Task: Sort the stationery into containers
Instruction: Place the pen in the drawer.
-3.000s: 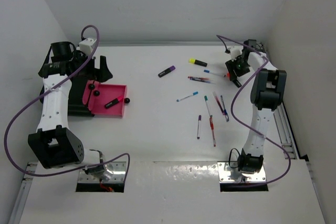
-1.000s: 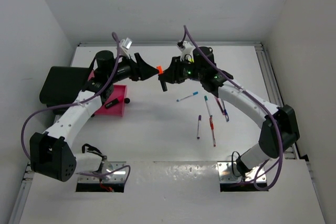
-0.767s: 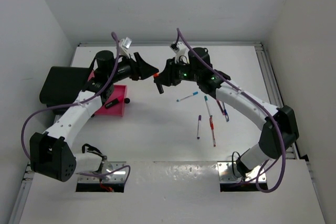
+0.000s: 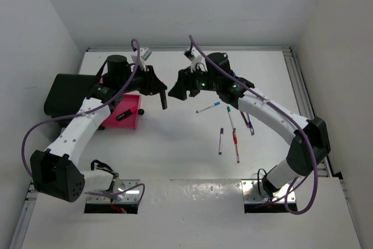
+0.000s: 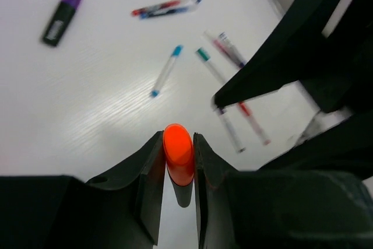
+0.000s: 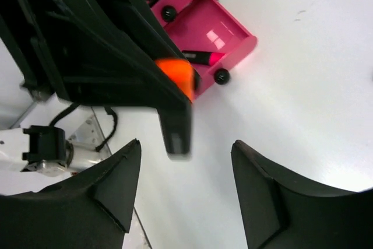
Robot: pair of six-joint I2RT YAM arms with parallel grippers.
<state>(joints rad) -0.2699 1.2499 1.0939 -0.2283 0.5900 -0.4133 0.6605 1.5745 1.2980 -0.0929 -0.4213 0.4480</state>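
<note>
An orange-capped highlighter (image 5: 178, 154) with a black body (image 4: 164, 101) hangs above the table's middle, and my left gripper (image 5: 178, 139) is shut on it. My right gripper (image 6: 186, 188) stands open just to its right, fingers apart from the highlighter (image 6: 176, 121). The pink tray (image 4: 131, 122) lies below and left, with a pink highlighter (image 6: 201, 58) inside. The black box (image 4: 64, 94) sits behind the tray at far left. A purple highlighter (image 5: 61, 16) and several thin pens (image 4: 208, 107) lie scattered on the right half.
Small black knobs (image 6: 221, 76) sit by the tray's (image 6: 224, 27) edge. White walls close in the table on three sides. Both arm bases (image 4: 113, 190) stand at the near edge.
The orange highlighter has passed from my right gripper to my left. The left jaws closed on it, the right jaws opened, and both arms drifted slightly left.
</note>
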